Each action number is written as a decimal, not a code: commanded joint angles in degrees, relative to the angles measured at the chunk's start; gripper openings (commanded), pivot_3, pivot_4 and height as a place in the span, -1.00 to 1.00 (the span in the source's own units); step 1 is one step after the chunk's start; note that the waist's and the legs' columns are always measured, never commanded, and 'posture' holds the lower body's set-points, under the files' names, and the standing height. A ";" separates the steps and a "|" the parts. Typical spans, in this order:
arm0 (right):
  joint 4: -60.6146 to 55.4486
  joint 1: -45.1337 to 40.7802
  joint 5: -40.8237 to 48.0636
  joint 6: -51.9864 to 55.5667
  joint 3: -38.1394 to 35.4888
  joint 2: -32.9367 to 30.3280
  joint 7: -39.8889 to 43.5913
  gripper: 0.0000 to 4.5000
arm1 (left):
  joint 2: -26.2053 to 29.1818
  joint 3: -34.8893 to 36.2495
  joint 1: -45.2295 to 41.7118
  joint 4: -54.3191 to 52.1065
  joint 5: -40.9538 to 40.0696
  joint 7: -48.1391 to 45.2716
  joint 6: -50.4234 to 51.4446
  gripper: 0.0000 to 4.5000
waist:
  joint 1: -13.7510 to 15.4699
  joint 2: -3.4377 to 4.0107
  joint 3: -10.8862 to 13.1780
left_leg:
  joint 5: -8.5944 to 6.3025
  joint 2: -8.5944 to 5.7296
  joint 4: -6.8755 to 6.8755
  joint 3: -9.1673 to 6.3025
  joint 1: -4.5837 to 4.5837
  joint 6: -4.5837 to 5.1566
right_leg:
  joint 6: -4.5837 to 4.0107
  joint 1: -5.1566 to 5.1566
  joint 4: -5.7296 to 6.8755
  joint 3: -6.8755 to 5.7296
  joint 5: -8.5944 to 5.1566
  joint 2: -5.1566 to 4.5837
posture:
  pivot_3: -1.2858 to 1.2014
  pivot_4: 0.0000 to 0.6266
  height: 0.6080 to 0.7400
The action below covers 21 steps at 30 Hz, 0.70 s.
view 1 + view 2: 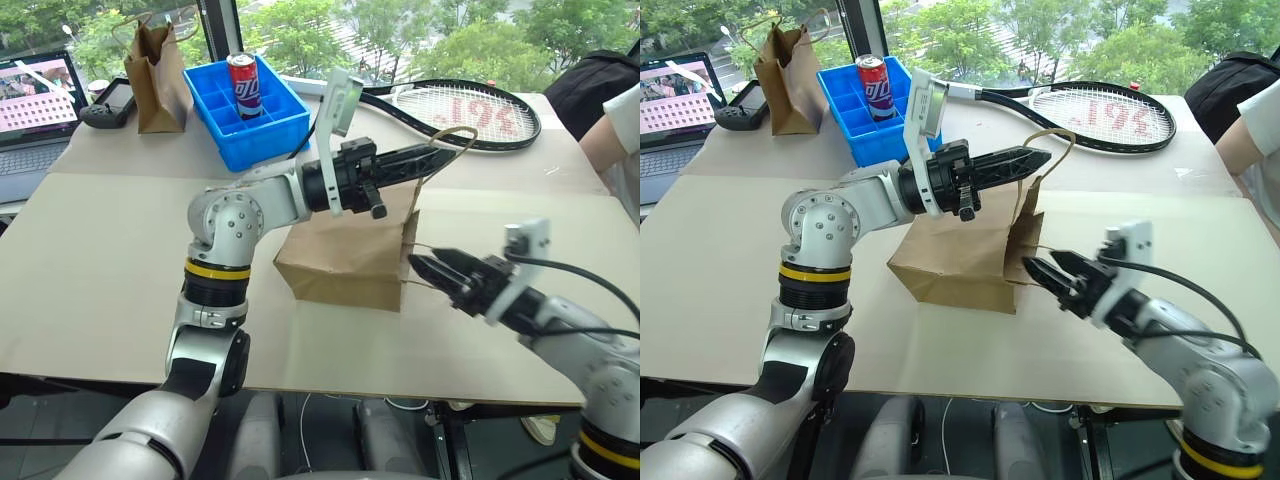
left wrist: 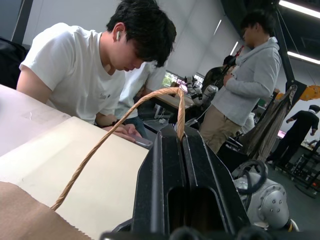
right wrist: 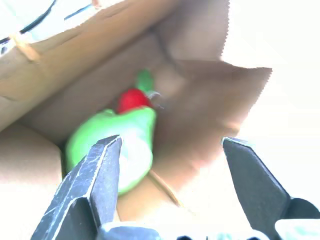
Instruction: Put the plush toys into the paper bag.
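Note:
The paper bag (image 1: 345, 255) lies on its side on the table with its mouth facing my right arm. My left gripper (image 1: 445, 151) is shut on the bag's twine handle (image 2: 110, 135) and holds the loop up above the mouth. Just outside the mouth, my right gripper (image 1: 425, 268) is open with nothing between its fingers. In the right wrist view both plush toys lie inside the bag: the lime-green one (image 3: 117, 142) nearer the opening, and the red chili one (image 3: 132, 100) with its green end deeper in.
A blue compartment tray (image 1: 285, 135) holding a red can (image 1: 244, 85) stands behind the bag. A narrower brown bag (image 1: 157, 80), a black device (image 1: 108, 105) and a laptop (image 1: 35, 110) are at the back left. A tennis racket (image 1: 470, 110) lies back right. A person (image 1: 615, 110) sits at the right edge.

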 commanded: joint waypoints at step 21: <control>14.24 6.30 25.26 -24.97 9.06 22.17 -24.35 0.59 | -0.04 0.82 -0.54 -2.38 -0.76 1.12 -1.92 -1.00 | -0.27 0.02 -0.01 | 0.19 0.01 0.03 0.01 -0.13 0.32 | 0.02 -0.10 0.00 0.02 0.06 0.06 | 0.03 -0.52 -0.27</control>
